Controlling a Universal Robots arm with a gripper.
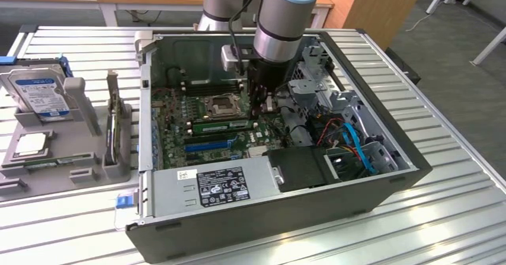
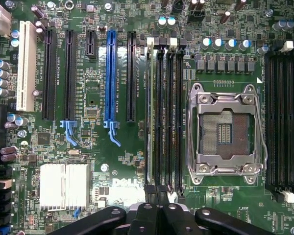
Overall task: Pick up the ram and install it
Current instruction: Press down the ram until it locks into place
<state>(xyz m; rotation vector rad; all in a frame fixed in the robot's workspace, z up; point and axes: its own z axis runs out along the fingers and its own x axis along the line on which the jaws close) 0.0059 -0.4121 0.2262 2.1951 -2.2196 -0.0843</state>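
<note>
Black end effector linkage sits closest to the wrist camera, fingers shut and apparently empty, poised over the memory slots. Inside the big computer case on the table, the motherboard holds the ram, standing edge-up in the slot next to the blue one. If it is only half seated, pressing unevenly could tilt it or strain the slot. An open processor socket lies just beside, with cables and a hard drive further off.

Silver and baby-blue arm, black business end

The arm is a fat silver tube with a light-blue cap, black cable down its side; the gripper is matte black with round screws.
</note>
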